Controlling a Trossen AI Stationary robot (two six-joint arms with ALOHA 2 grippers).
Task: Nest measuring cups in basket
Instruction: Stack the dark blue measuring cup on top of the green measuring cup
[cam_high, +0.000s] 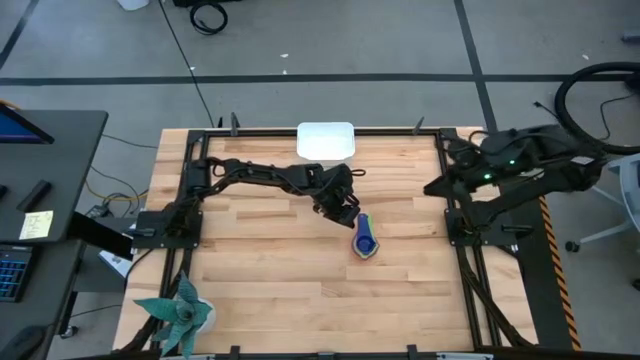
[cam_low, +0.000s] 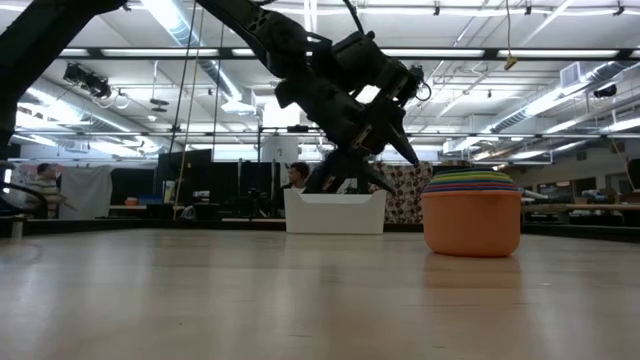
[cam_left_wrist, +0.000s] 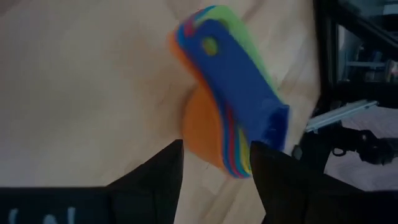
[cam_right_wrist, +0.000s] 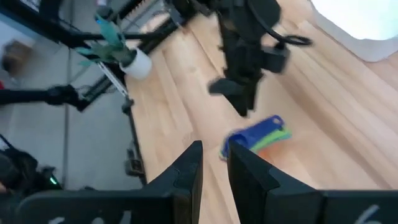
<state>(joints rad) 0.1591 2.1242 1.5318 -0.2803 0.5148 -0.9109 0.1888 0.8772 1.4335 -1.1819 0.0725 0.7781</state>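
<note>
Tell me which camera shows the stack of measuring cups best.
The left wrist view: the stacked cups show large near its middle, blue handle on top. The low view shows the stack side-on, the high view shows it small, and the right wrist view shows it blurred.

Grey taped floor (cam_high: 400, 40) surrounds the table; long ceiling lights (cam_low: 180, 25) hang overhead.

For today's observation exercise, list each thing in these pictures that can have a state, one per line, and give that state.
measuring cups: nested in one stack, upright on the table, outside the basket, not held.
basket: upright at the table's far edge, nothing seen in it.
left gripper: open, raised just beside the stack, holding nothing.
right gripper: moving, raised over the table's right side, fingers slightly apart, holding nothing.
potted plant: upright at the table's near left corner.
</note>
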